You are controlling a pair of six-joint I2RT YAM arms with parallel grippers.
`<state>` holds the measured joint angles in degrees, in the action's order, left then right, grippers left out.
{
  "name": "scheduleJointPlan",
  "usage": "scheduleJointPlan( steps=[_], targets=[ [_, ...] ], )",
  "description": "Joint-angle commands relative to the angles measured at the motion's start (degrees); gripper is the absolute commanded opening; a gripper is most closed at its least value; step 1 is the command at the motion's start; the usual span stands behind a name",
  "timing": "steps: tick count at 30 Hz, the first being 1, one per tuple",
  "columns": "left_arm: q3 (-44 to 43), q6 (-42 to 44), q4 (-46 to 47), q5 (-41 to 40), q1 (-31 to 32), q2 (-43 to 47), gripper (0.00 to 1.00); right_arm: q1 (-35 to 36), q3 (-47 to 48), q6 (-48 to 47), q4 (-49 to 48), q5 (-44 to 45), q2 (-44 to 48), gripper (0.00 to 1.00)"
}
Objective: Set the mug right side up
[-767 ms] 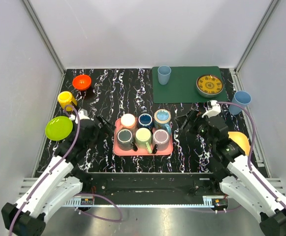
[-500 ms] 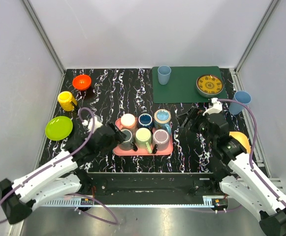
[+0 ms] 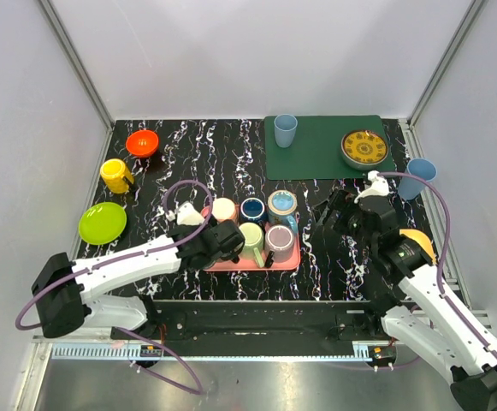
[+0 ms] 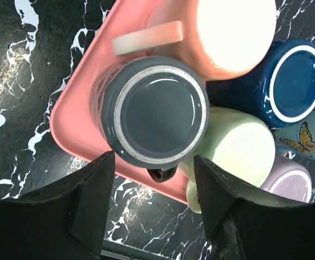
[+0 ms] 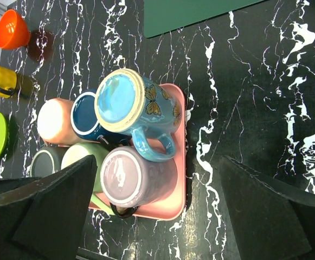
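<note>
Swung in from the tray's [image 3: 248, 265] left, the left fingers [image 3: 224, 240] now hang over its near-left corner. Left wrist: they are spread above the bottom-up grey mug [image 4: 154, 111] standing in that corner. Right wrist: right fingers [image 5: 54, 206] spread, right of the tray.

The grey mug [image 4: 154, 111] is glossy glazed ceramic, with a bare pale ring round its base. The peach mug [image 4: 230, 32] and blue mug [image 4: 290, 81] shine alike. The pink tray [image 4: 73, 130] looks like smooth plastic with a dull sheen. The table top [image 4: 16, 92] is polished, marble-patterned. The green mat [image 3: 316, 156] looks matt.
</note>
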<state>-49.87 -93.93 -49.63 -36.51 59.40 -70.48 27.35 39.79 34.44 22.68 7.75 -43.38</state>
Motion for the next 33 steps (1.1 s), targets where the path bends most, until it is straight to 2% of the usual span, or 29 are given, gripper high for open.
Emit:
scheduleJointPlan(
  steps=[1, 13, 20, 33],
  targets=[
    [-2.78, -1.00, 2.59, -2.95, -0.60, -2.38, 0.61, 0.07, 2.40, -1.30, 1.40, 1.04, 1.54, 1.00],
    [-0.32, 4.45, 11.30, 2.06, -0.77, -3.96, 0.61, 0.16, 1.34, -1.30, 1.32, 0.34, 1.54, 1.00],
    [0.03, 4.81, 12.45, 4.43, -1.56, -6.87, 0.59, 0.16, 0.99, -1.04, 1.58, -0.37, 1.98, 1.00],
    [8.37, 3.23, 8.41, 4.70, -3.76, 2.53, 0.58, 0.24, 0.46, -0.86, 1.58, -1.51, 1.98, 1.00]
  ],
)
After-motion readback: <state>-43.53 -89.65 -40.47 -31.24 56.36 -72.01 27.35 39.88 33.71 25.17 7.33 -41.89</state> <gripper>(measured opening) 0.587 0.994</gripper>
